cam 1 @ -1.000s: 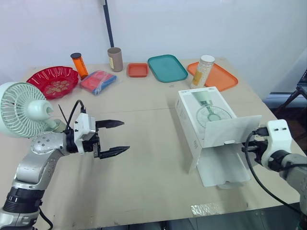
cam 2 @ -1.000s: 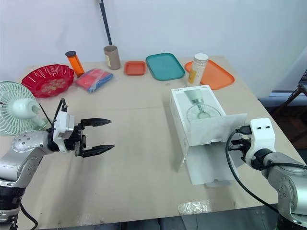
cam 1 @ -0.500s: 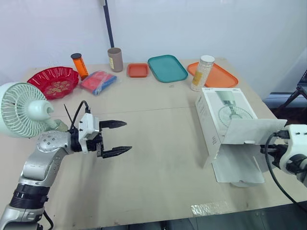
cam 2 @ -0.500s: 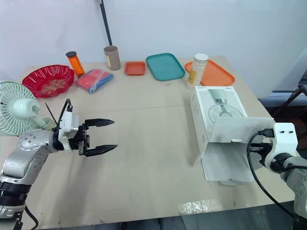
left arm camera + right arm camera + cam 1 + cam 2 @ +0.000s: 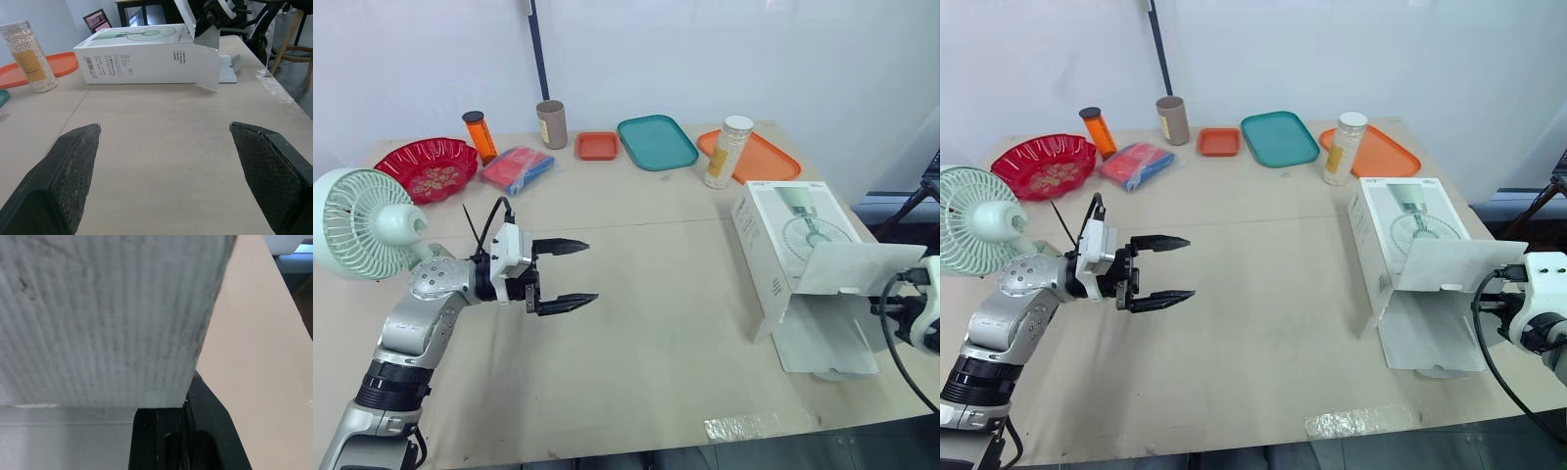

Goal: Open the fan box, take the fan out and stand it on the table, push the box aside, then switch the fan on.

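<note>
One white fan stands upright at the left edge of the table, out of its box. The left claw hovers wide open over bare tabletop nearby. The single fan box lies at the right edge, its flap raised against the right claw, which is shut. The left wrist view adds the box's barcoded side, the right wrist view the flap's ribbed underside. Along the back are three trays: a small orange tray, a teal tray and a large orange tray. With them are one red bowl, one orange bottle, one brown tube and one bead jar
</note>
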You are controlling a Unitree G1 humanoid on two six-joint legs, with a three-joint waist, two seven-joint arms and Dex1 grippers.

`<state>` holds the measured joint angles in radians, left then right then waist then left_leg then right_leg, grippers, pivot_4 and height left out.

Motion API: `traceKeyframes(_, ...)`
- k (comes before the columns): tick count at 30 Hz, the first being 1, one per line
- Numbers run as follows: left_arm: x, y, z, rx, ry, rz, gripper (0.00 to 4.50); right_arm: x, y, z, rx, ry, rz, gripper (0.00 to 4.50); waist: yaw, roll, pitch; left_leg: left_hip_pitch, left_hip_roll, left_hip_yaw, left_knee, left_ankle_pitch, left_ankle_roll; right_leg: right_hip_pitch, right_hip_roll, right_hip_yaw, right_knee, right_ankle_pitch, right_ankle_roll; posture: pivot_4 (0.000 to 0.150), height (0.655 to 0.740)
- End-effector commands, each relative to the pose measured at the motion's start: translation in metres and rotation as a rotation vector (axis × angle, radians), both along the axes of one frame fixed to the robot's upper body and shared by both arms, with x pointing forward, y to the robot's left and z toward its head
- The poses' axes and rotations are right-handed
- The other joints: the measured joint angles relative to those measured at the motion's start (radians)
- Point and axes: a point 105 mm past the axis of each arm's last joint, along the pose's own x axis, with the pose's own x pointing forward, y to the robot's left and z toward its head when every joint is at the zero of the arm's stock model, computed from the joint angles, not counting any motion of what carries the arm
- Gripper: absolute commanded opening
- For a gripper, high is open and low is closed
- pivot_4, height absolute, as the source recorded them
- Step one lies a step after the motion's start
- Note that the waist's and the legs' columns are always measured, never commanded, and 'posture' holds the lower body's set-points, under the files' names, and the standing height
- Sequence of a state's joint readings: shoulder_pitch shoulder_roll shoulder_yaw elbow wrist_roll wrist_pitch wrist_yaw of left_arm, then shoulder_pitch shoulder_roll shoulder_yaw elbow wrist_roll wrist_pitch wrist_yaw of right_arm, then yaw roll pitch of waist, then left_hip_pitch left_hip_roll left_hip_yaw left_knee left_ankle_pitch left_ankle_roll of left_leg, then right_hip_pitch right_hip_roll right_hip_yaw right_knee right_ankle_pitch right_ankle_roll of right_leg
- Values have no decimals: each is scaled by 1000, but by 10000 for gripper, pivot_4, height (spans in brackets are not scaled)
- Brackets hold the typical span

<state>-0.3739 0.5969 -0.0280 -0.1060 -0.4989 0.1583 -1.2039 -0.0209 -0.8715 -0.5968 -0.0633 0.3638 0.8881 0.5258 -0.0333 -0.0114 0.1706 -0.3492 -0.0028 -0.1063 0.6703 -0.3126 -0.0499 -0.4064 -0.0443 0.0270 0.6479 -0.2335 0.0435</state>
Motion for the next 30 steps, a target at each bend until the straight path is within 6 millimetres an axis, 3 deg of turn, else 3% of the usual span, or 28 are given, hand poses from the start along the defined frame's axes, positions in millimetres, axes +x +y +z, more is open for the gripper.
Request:
traceKeyframes(1,-2,0,6,-2,-33,-1,45000,4,-18,12,-78,-14,-14,315,0,0,0,0,0,0,0,0,0,0,0,0,0,0,0,1500,7400)
traceKeyframes(6,-2,0,5,-3,-35,5,45000,12,-29,15,-101,-12,-8,315,-1,0,0,4,0,0,0,0,0,0,0,1,0,0,0,1500,7400)
traceKeyframes(7,-1,1,5,-5,-36,9,45000,14,-27,15,-107,-9,3,2809,-2,0,0,4,0,1,0,0,0,0,0,1,0,0,0,1500,7400)
traceKeyframes(9,-1,2,5,-5,-37,15,45000,16,-23,16,-100,-15,13,9344,-2,0,0,4,0,1,0,0,0,0,0,1,0,0,0,1500,7400)
traceKeyframes(16,-4,4,2,-6,-34,28,45000,14,-10,41,-149,-71,53,42900,-1,1,0,5,0,1,0,0,1,0,0,2,0,0,0,1500,7400)
traceKeyframes(24,-2,1,1,-12,-35,23,45000,0,6,59,-217,-75,88,44391,0,1,0,5,0,1,0,0,1,0,0,2,0,0,1,1500,7400)
traceKeyframes(30,-1,-3,0,-21,-34,11,45000,-20,7,57,-278,-29,89,44391,3,0,0,5,0,1,0,-1,1,0,0,2,0,0,1,1500,7400)
